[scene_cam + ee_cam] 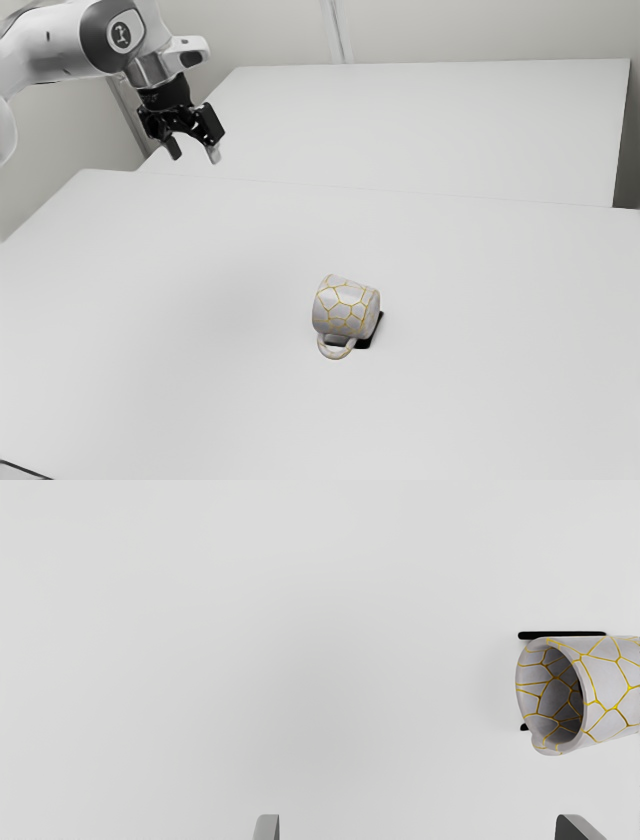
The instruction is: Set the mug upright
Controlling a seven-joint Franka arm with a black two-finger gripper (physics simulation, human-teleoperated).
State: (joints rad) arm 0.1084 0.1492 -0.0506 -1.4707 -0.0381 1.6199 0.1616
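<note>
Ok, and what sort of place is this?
Probably a simulated robot test lab: a robot arm reaches in toward a plain white table, where a patterned mug lies on its side.

the wrist view crops the mug (607,680), which partly hides something black (560,634).

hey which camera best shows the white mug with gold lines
The exterior view: the white mug with gold lines shows whole, lying on its side with its looped handle. The wrist view looks into its open mouth, but crops its base.
</note>
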